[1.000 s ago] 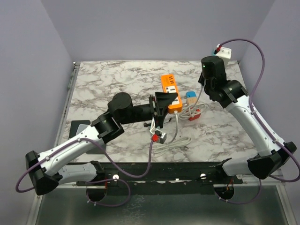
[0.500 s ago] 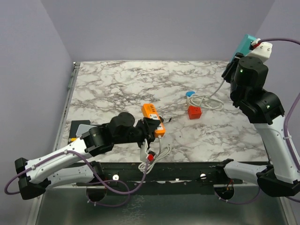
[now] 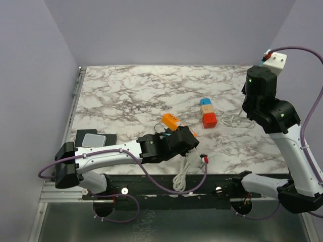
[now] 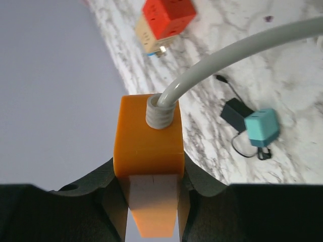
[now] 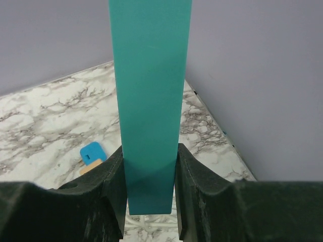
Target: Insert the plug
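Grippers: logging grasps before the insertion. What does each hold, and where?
Left gripper clamps the orange strip by its long sides, cord end facing the wrist camera. Right gripper clamps the teal bar by its sides at one end.

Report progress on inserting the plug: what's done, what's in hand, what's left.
Done: both pickups. The left gripper is shut on the orange power strip, which has its grey cable attached.
In hand: the right gripper holds a teal block raised high on the right side, far from the strip.
Left: bringing the two together and the insertion itself. Nothing is mated yet.
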`<act>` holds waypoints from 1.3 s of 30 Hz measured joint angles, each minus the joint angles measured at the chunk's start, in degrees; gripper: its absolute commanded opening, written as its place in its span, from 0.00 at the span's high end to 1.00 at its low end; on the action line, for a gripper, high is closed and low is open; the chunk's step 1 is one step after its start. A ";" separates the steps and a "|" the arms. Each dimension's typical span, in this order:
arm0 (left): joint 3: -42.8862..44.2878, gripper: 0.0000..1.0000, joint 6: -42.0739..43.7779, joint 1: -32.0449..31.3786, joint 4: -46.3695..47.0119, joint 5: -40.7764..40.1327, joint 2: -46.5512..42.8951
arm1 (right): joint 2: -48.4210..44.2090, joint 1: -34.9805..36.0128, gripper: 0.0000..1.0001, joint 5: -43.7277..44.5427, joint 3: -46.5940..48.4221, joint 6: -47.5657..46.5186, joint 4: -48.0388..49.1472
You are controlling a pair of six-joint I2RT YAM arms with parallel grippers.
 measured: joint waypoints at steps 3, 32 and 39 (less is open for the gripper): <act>2.49 1.00 -0.11 1.53 3.72 -2.43 1.31 | -0.44 -0.09 0.94 1.20 -0.48 0.00 0.00; -33.88 1.00 -1.86 3.72 12.96 1.92 -11.10 | -2.05 -0.50 0.94 5.62 -7.72 -0.90 1.07; -38.10 1.00 -5.81 3.72 14.32 2.10 -9.09 | -2.60 -0.61 0.94 5.62 -9.55 -0.87 1.92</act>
